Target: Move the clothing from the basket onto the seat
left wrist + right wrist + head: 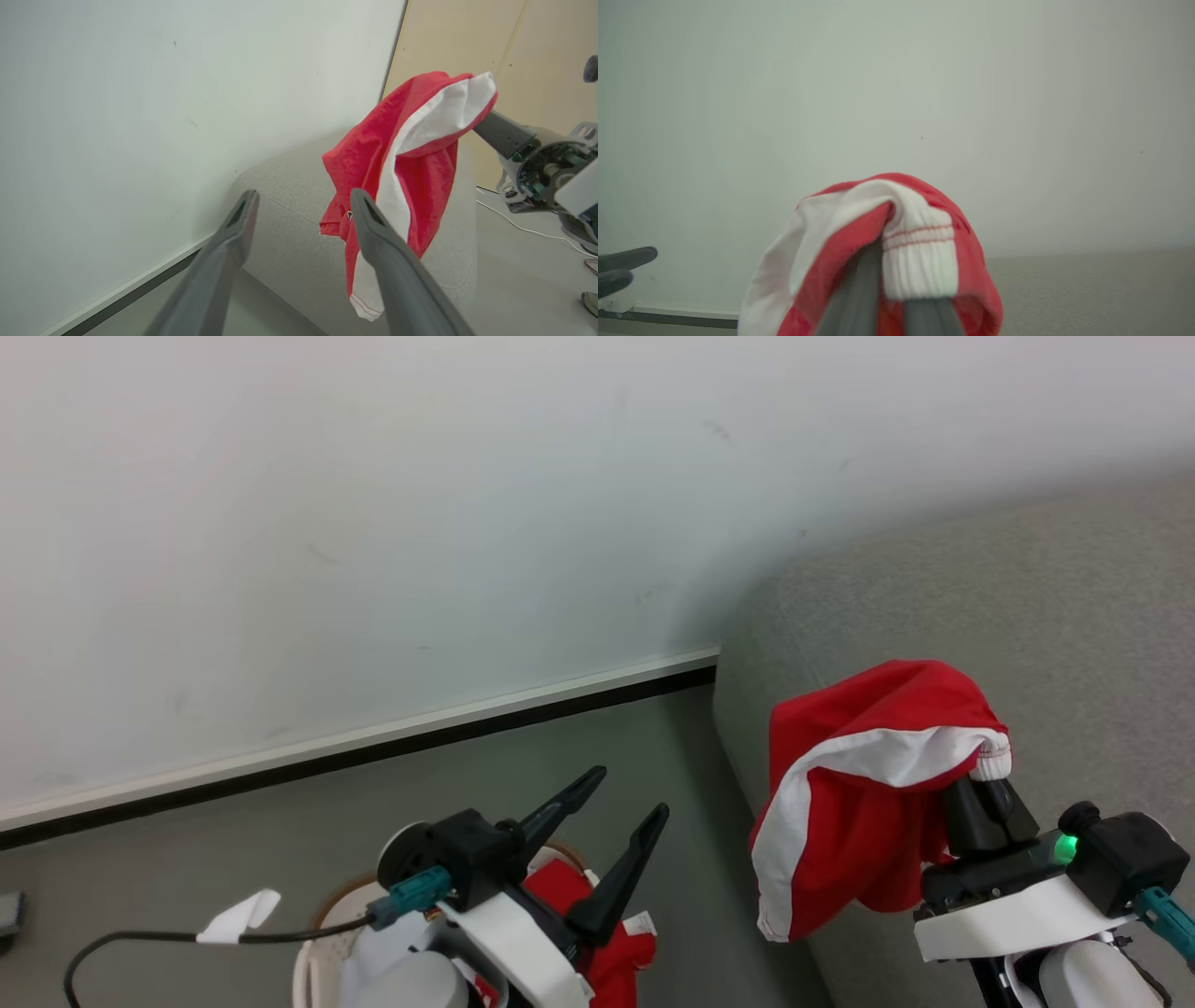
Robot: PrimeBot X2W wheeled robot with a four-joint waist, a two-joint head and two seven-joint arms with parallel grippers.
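Note:
One piece of the clothing (859,803), red with a white band and a ribbed cuff, hangs draped over my right gripper (980,775), which is shut on it above the left end of the seat (1027,616). The same clothing (369,149) shows in the left wrist view in front of the grey seat (289,186), and up close as clothing (920,252) over the right fingers (859,303). My left gripper (630,791) stands open and holds nothing, above the basket (313,952). A second red garment (616,966) lies in the basket, partly hidden by the left arm.
A pale wall (373,523) with a dark baseboard (373,751) runs behind the basket and meets the seat's end. Grey floor (233,840) lies between them. A black cable (140,941) with a white tag (241,913) trails off to the left. More cables (518,226) lie on the floor.

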